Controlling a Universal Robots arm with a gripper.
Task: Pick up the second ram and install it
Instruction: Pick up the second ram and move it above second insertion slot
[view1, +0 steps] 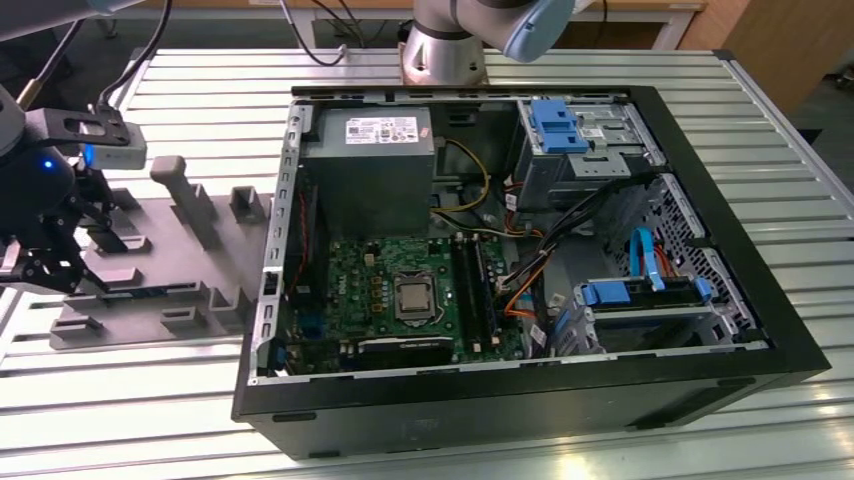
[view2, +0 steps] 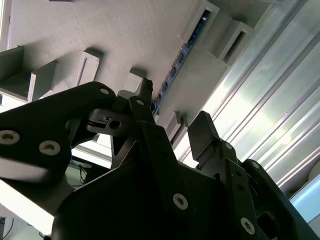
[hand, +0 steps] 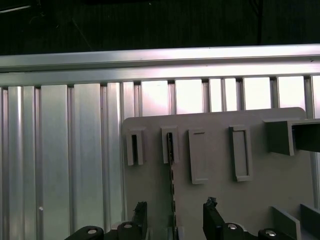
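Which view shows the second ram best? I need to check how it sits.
The second wrist view: the second ram shows as a long blue edge standing in the gray holder. The first wrist view shows a thin dark edge; the exterior view, a faint bluish sliver.

The pincer (view2: 174, 104) is black with silver screws, the arm (view1: 443, 50) silver with seemingly bluish caps.

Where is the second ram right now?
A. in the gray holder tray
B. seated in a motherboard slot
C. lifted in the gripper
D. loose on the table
A: the second ram lies in the gray holder tray, with the gripper open over it.
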